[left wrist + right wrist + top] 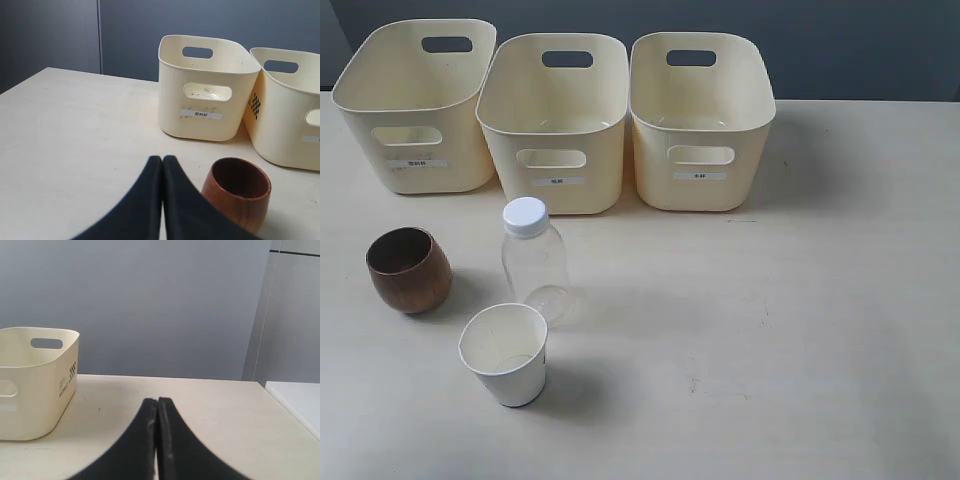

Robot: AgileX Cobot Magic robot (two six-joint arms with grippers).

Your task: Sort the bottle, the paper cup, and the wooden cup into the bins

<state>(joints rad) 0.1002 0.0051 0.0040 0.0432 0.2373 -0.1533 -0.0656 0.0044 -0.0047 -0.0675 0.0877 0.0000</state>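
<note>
- The pale wooden table [820,330] is the largest thing. Ahead of my right gripper [157,402] it is bare and wide, so there is much free room on that side.
- The three cream plastic bins [555,120] stand in a row beyond both my grippers, touching or nearly touching each other, their open mouths facing up. From my left gripper [162,160] the first bin [205,87] is straight ahead, well apart.
- The clear plastic bottle with the white screw cap [533,262] stands upright, its long axis vertical, behind the paper cup and in front of the middle bin.
- The round dark brown wooden cup [239,192] is just beside my left gripper, a little ahead of the tips and to the side where the bins continue. It stands mouth up, tilted slightly. I judge the left arm is the nearer one for all three things; the right gripper sees none of them.
- The white tapered paper cup [506,352] stands upright, very close to the bottle, so a grasp there has little side room.
- Both my grippers have their black fingers pressed together, holding nothing. I think they must open before any grasp.
</note>
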